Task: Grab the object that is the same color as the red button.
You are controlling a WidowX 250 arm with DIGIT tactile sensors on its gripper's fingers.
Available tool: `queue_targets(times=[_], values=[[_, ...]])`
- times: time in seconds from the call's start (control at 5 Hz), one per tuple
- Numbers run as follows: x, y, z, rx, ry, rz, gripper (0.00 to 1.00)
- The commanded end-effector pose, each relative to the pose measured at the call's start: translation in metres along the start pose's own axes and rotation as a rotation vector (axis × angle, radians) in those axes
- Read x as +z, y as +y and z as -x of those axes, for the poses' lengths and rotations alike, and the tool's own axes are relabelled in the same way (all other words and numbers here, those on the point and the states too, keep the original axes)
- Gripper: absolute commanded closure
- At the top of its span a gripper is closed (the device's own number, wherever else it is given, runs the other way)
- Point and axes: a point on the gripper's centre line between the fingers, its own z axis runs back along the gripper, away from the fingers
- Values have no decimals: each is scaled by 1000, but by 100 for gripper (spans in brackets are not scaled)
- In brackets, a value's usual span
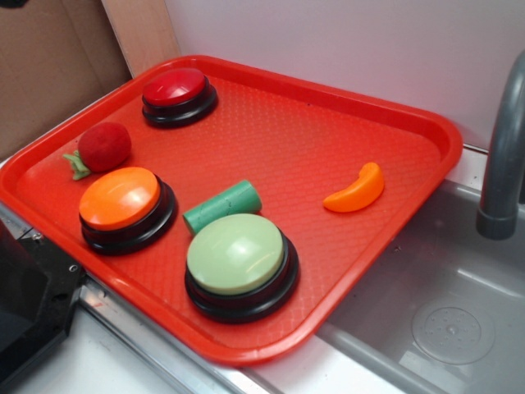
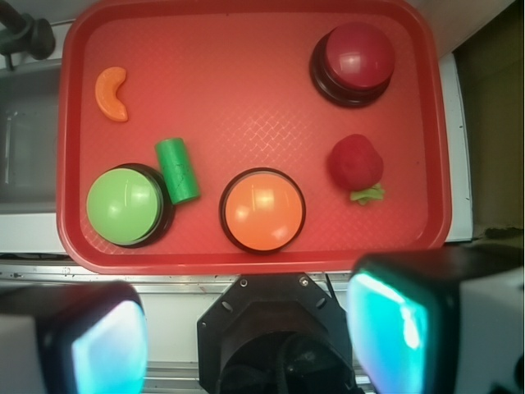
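Your tool (image 2: 246, 345) is nearest to you, held back outside the near rim of the red tray (image 2: 246, 74), with both fingers (image 2: 394, 328) spread wide and nothing between them. Only blurred finger ends show in the wrist view, and in the exterior view the fingers are out of sight. Beyond the rim come first the orange button (image 2: 262, 210) and the green button (image 2: 125, 205), with a green cylinder (image 2: 178, 170) just beside the green one. The strawberry toy (image 2: 356, 162) lies forward and to the right of the tool, well apart from it, between the orange button and the red button (image 2: 353, 57). Its green stem (image 2: 367, 194) points toward you, so its long axis runs about along your approach. The orange crescent (image 2: 112, 93) lies far left
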Motion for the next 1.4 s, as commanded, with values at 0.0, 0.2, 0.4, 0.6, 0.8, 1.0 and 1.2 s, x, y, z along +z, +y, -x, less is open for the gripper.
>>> queue_targets(times=[0.0, 0.2, 0.4, 0.6, 0.8, 1.0, 1.2], values=[[0, 0, 0, 0, 0, 0, 0], [-20, 12, -7, 154, -26, -47, 0], [-43, 28, -12, 319, -47, -87, 0], [-70, 48, -18, 536, -110, -148, 0], [-103, 75, -30, 779, -209, -244, 0], [-126, 90, -36, 915, -306, -323, 0], [-148, 110, -38, 981, -340, -362, 0]])
